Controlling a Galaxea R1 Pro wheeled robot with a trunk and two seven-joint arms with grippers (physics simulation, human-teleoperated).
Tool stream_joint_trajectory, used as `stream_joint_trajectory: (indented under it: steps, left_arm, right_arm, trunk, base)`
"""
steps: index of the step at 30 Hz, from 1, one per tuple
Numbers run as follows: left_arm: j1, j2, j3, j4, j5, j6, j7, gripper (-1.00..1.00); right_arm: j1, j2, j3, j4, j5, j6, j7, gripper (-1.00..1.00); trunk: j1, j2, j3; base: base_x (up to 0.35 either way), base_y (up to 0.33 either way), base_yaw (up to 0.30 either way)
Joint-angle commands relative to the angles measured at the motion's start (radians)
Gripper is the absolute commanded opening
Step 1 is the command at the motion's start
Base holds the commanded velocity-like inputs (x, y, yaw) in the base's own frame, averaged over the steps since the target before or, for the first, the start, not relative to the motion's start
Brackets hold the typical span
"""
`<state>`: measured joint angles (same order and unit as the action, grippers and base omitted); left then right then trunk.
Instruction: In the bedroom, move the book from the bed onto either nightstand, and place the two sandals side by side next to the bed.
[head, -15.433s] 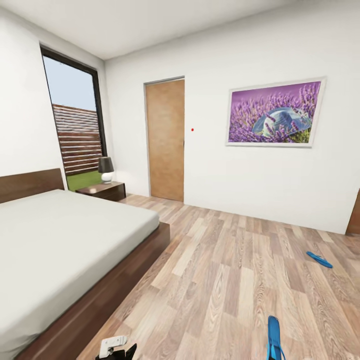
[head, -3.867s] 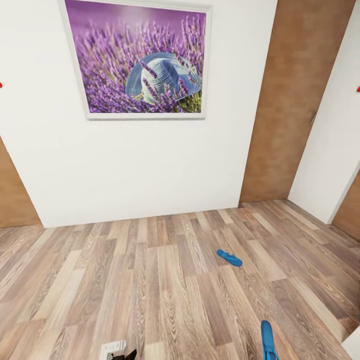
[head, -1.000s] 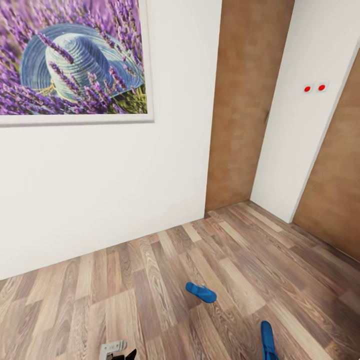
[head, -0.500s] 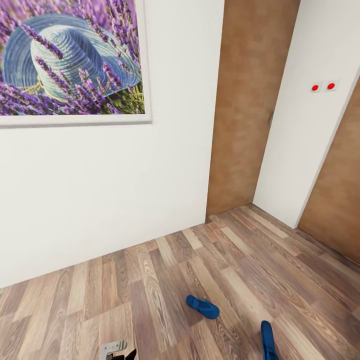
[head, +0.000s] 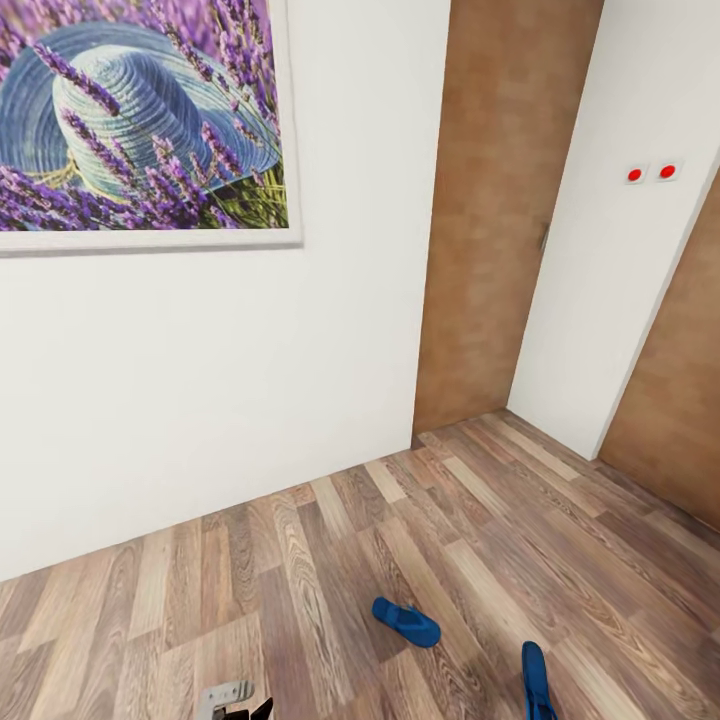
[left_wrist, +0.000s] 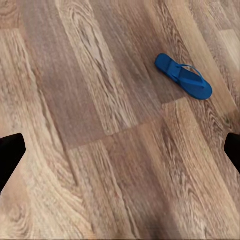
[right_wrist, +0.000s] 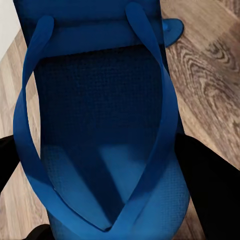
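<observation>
the white wall (head: 200, 400) of the bedroom takes up most of the head view, carrying a framed lavender picture (head: 140, 120) with a blue straw hat in it. beside it stands a brown wooden door (head: 500, 220), then a white wall section (head: 640, 280) with two red dots (head: 650, 172), and the edge of a second brown door (head: 680, 420) at the far side. the wood-plank floor (head: 300, 560) runs from the wall's foot toward the robot.

one blue sandal (head: 406, 621) lies flat on the floor, well out from the wall and apart from everything else; the left wrist view also finds it (left_wrist: 183, 76) lying strap-up on the planks. the other sandal (head: 537, 685) is in the right gripper (right_wrist: 112, 200), whose dark fingers (right_wrist: 210, 190) sit on either side of the sole, clamped around it; in the right wrist view this held sandal (right_wrist: 100, 125) hangs close before the camera, straps facing it, with the floor sandal's tip (right_wrist: 172, 29) just past its edge.

the left gripper (left_wrist: 120, 150) is spread wide with nothing in it, its black fingertips (left_wrist: 10, 155) at opposite sides of the left wrist view above bare floor. a small part of the left arm (head: 232, 700) shows at the head view's lower edge.
</observation>
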<state>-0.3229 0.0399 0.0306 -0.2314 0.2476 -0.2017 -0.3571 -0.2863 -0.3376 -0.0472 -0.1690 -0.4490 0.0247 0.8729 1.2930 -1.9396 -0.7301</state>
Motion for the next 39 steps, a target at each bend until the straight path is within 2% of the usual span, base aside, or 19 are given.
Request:
stream_joint_trajectory:
  steps: [1, 8, 13, 39]
  left_arm:
    - [-0.001, 0.0, 0.003, 0.001, 0.004, -0.001, -0.006, 1.0]
    - [-0.001, 0.0, 0.003, 0.001, 0.004, -0.001, -0.006, 1.0]
    - [-0.001, 0.0, 0.003, 0.001, 0.004, -0.001, -0.006, 1.0]
    - [-0.001, 0.0, 0.003, 0.001, 0.004, -0.001, -0.006, 1.0]
  right_arm:
    - [-0.001, 0.0, -0.005, 0.0, 0.001, 0.003, 0.004, -1.0]
    - [-0.001, 0.0, -0.005, 0.0, 0.001, 0.003, 0.005, -1.0]
    - [-0.001, 0.0, -0.005, 0.0, 0.001, 0.003, 0.006, -1.0]
    - [-0.001, 0.0, -0.005, 0.0, 0.001, 0.003, 0.006, -1.0]
  trunk:
    - [0.0, 0.0, -0.001]
    - [0.0, 0.0, -0.001]
    - [0.0, 0.0, -0.001]
    - [0.0, 0.0, -0.001]
  base:
    - [0.282, 0.0, 0.0]
    - [0.314, 0.0, -0.006]
    - [0.253, 0.0, -0.175]
    - [0.01, 0.0, -0.296]
